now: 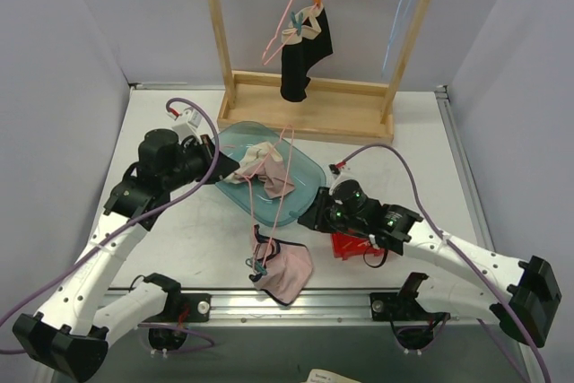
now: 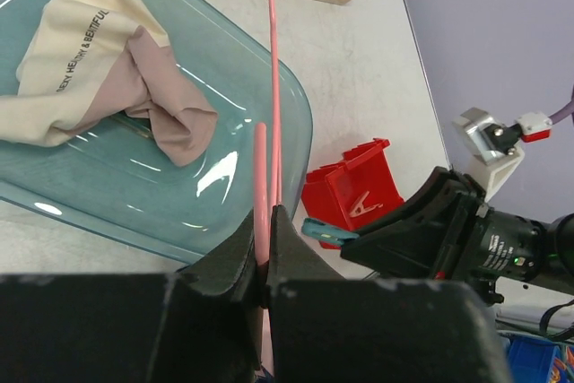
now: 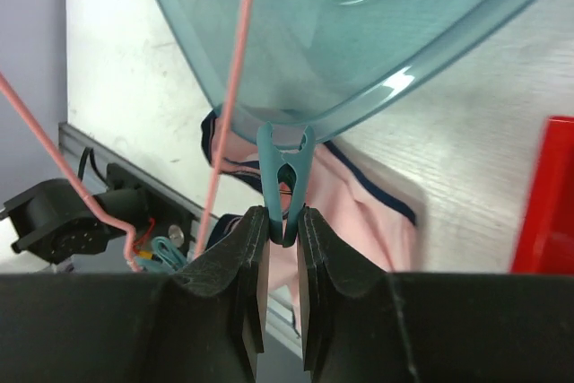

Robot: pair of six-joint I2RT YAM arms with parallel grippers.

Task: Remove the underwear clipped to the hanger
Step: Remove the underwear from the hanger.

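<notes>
At the left of the overhead view, the left gripper (image 2: 266, 226) sits by the left rim of the teal tray (image 1: 309, 177). Its fingers are pinched tight on the pink hanger (image 2: 273, 87). The hanger's thin rod passes between them and runs on across the tray toward the top of the frame.

Inside the tray lies the cream-and-pink underwear (image 2: 134, 69), crumpled, its cream waistband printed with dark letters.

At the upper centre, the black underwear (image 1: 305, 51) with a beige waistband hangs from the wooden rack (image 1: 305, 112), well apart from both arms.

At the lower centre, the pale pink underwear (image 1: 289, 268) with dark trim lies on the table (image 1: 421, 150) just below the tray's near edge. The hanger's lower end reaches its left side, where a small teal pin shows.

Just right of centre, the right gripper (image 3: 282, 221) is at the tray's lower right rim. Its fingers are narrowed onto the lower end of the teal clothespin (image 3: 285, 172), which stands upright between them, its upper end at the tray's rim. In the right wrist view the pale pink underwear lies behind the pin.

Just to the right of that gripper stands the red bin (image 1: 345, 247), with a reddish clothespin inside.
</notes>
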